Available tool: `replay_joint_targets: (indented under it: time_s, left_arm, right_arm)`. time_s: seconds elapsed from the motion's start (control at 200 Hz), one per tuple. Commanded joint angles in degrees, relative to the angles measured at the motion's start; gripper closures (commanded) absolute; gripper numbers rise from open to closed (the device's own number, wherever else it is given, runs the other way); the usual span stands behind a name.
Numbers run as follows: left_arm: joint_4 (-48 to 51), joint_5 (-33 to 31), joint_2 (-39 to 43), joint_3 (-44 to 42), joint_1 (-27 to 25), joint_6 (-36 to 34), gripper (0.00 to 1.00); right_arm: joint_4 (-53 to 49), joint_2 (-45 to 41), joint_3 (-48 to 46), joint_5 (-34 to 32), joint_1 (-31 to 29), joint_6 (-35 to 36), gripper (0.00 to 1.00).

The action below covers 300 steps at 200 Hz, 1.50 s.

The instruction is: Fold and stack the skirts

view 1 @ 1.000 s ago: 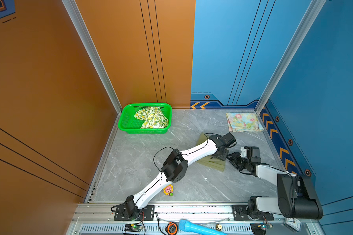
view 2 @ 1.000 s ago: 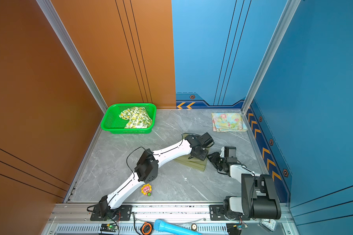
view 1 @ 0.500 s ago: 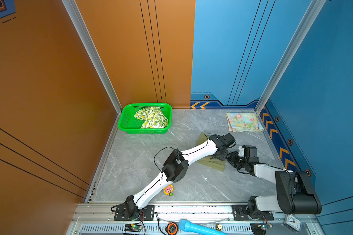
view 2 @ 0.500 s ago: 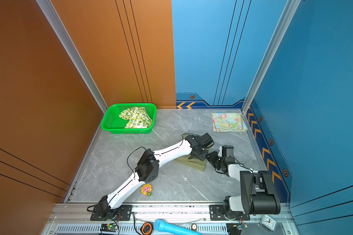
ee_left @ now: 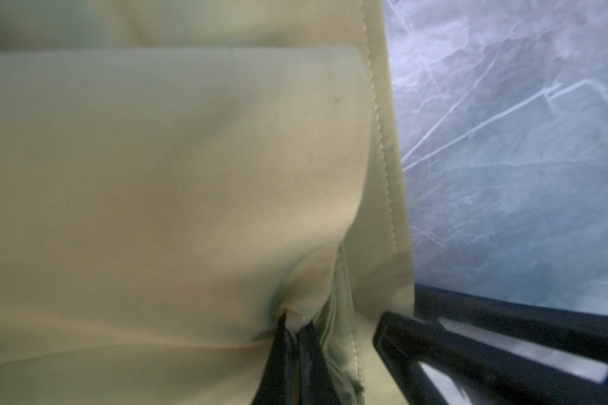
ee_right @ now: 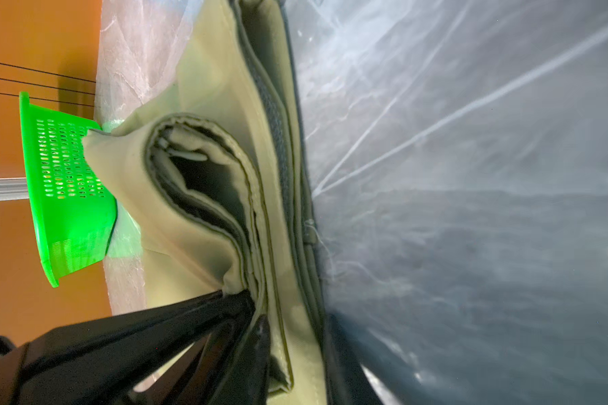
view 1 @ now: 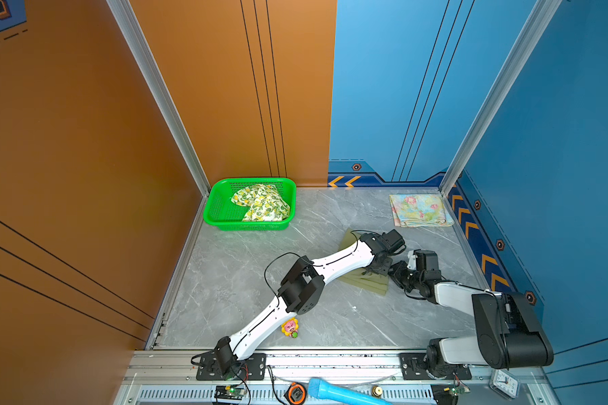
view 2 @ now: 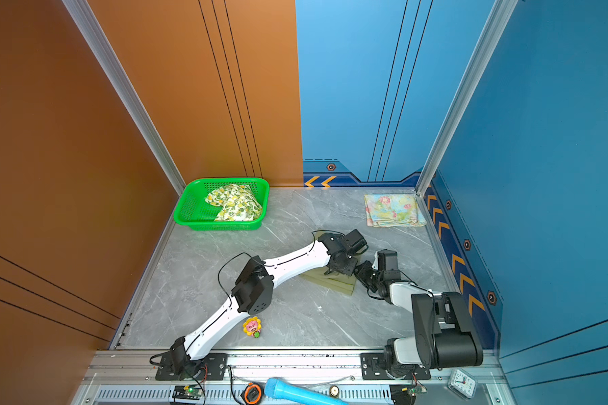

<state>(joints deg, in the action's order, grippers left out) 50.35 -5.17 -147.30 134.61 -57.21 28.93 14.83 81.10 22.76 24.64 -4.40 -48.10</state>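
1. Olive skirt (view 1: 369, 284) lies folded in layers, right of table centre. The left arm crosses over its middle.
2. Left gripper (ee_left: 297, 336) is clamped on the olive skirt, jaws together, pinching a pucker of the top layer just inside the stitched hem (ee_left: 383, 157).
3. Right gripper (ee_right: 295, 333) is still part open around the same skirt's edge. One finger (ee_right: 257, 329) sits on top of the stacked edge layers and the other sits under them on the table.
4. Both grippers sit just beside each other at the skirt's right edge, with no gap to spare between them.
5. A fold loop stands open above the right gripper, so the layers are not flat there.
6. Floral skirt (view 1: 420, 210) is folded flat in the far right corner, with its edge close to the right wall.
7. Lemon skirt (view 1: 262, 207) is bunched in the basket (view 1: 218, 210) at the far left corner.
8. Bare table (view 1: 330, 315) runs between the olive and floral skirts, and there is a wide clear patch in front of the olive skirt.
9. Toy (view 1: 290, 328) lies near the front edge, just beside the left arm.
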Motion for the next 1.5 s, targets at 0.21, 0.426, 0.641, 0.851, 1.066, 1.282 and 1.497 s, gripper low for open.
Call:
replay_joint_targets:
  time_s: [0.21,0.426,0.641,0.851,1.066,1.282,1.497]
  left_arm:
    - [-3.09,-1.35,10.7,-20.12,4.87,0.32,1.0]
    - [-6.07,-1.86,17.68,-30.36,8.2,0.12,1.0]
    - [-6.14,-2.11,18.81,-31.08,7.73,0.07,0.74]
    - [-6.05,-2.39,18.13,-30.2,7.34,0.85,0.6]
    - [-6.03,-2.21,16.7,-29.32,7.28,1.37,0.57]
    - [-6.02,-2.08,13.36,-28.79,6.62,2.59,0.58]
    - [-5.98,-2.31,10.08,-28.51,6.08,3.33,0.67]
  right_arm:
    - [5.13,6.44,-0.7,-6.22,-8.98,-6.18,0.8]
    - [8.55,8.66,-0.81,-6.98,-12.3,-8.24,0.8]
    - [7.75,7.67,-1.27,-7.24,-12.02,-7.69,0.72]
    - [8.96,8.67,-0.69,-8.07,-13.91,-8.67,0.69]
    - [12.83,11.71,-0.7,-8.72,-15.43,-10.49,0.69]
    - [15.81,15.07,0.43,-10.1,-17.69,-12.59,0.71]
    - [16.77,17.85,1.15,-11.59,-18.79,-13.37,0.72]
